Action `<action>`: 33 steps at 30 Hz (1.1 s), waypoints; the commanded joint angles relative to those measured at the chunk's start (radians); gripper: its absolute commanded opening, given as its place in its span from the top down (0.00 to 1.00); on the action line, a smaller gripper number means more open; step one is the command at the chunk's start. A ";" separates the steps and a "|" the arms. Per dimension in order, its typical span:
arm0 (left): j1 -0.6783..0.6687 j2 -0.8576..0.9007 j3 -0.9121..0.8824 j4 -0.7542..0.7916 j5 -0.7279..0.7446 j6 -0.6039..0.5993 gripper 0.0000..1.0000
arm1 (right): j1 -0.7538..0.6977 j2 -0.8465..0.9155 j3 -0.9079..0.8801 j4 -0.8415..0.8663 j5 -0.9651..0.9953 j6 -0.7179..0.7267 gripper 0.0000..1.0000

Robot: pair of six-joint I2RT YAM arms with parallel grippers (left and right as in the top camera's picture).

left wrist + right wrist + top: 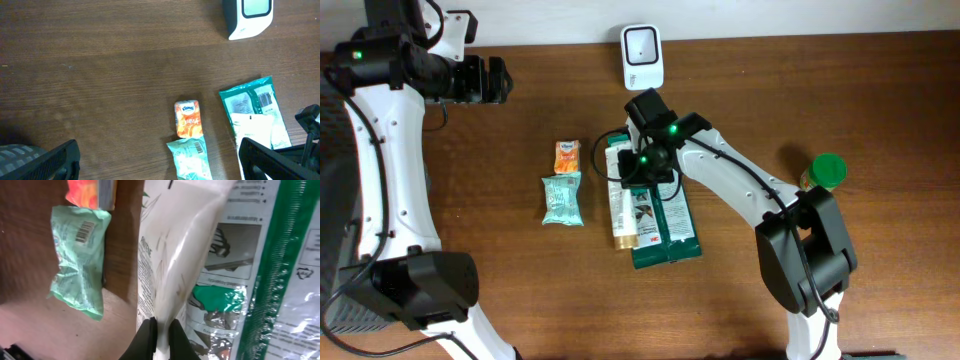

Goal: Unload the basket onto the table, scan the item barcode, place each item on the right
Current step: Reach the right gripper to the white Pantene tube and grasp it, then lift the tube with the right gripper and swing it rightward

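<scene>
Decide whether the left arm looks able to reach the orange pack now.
Probably yes: bare table lies between the open left gripper and the orange pack; the right gripper is off at the tube.

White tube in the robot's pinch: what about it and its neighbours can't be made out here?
- white tube: no barcode shows; print blurred in right wrist view, right gripper covers its pinched end.
- scanner: cut off by top edge, left wrist view.
- green-lidded jar: body mostly hidden under its lid, overhead.
</scene>
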 commanded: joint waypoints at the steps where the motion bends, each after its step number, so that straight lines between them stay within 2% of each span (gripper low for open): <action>1: 0.003 -0.006 0.005 0.002 0.011 0.013 0.01 | 0.030 0.032 0.024 -0.002 0.013 -0.029 0.96; 9: 0.003 -0.006 0.005 0.002 0.011 0.013 0.01 | 0.066 0.114 0.024 0.030 0.062 -0.037 0.95; 11: 0.003 -0.006 0.005 0.002 0.011 0.013 0.01 | 0.047 0.097 0.037 0.018 0.062 -0.037 0.85; 13: 0.003 -0.006 0.005 0.002 0.011 0.013 0.01 | -0.006 0.056 0.073 -0.024 0.034 -0.058 0.69; 16: 0.004 -0.006 0.005 0.002 0.011 0.013 0.01 | -0.063 0.038 0.077 -0.039 -0.045 -0.086 0.62; 17: 0.004 -0.006 0.005 0.002 0.011 0.013 0.01 | -0.099 0.040 0.077 -0.050 -0.100 -0.099 0.58; 18: 0.004 -0.006 0.005 0.002 0.011 0.013 0.01 | -0.122 0.048 0.076 -0.061 -0.148 -0.133 0.49; 20: 0.004 -0.006 0.005 0.002 0.011 0.013 0.01 | -0.131 0.065 0.071 -0.061 -0.183 -0.149 0.44; 33: 0.004 -0.006 0.005 0.002 0.011 0.013 0.01 | -0.070 0.196 0.056 -0.026 -0.219 -0.152 0.43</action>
